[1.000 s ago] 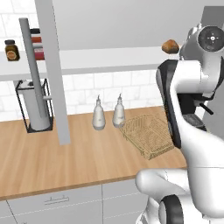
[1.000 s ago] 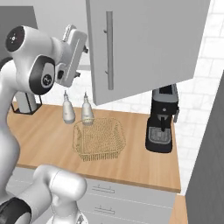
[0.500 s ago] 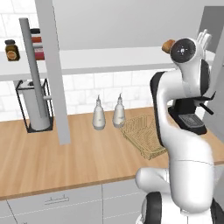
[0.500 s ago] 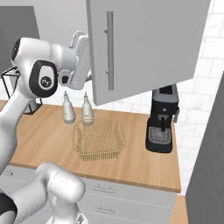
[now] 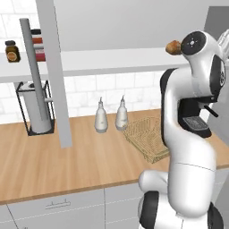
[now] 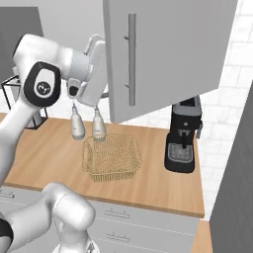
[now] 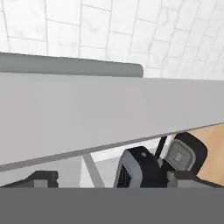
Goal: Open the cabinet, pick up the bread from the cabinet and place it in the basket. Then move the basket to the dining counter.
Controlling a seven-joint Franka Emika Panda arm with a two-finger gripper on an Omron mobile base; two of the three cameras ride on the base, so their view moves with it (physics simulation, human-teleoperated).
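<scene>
Bread: small golden-brown loaf (image 5: 172, 46) on the pale cabinet shelf (image 5: 112, 60), upper right of the left base view, partly behind the arm's round joint.
Cabinet: both doors stand open; in the left base view one door (image 5: 56, 71) shows edge-on at upper left with its bar handle (image 5: 35, 76) beside it; in the right base view the other door (image 6: 168, 49) fills the upper middle, its long vertical handle (image 6: 131, 59) facing the camera.
Basket: tan open-weave basket (image 6: 111, 157) on the wood bench (image 6: 54, 158), centre of the right base view; at right centre of the left base view (image 5: 144, 136), partly hidden by the arm.
Arm pose: rises from the lower frame, elbow high, the forearm reaching up to cabinet height; in the right base view the hand sits just left of the open door's edge.
Tool: tool (image 7: 112, 178) shows as two dark tips at the bottom of the hand view, well apart, nothing between them; released.
Hand view: looks along the grey door face, with white tiles above and the coffee machine (image 7: 157, 164) below.
Nearby: two pale bottles (image 5: 111, 115) just left of the basket; black coffee machine (image 6: 183, 137) right of it; a wire rack (image 5: 36, 107) at far left.
</scene>
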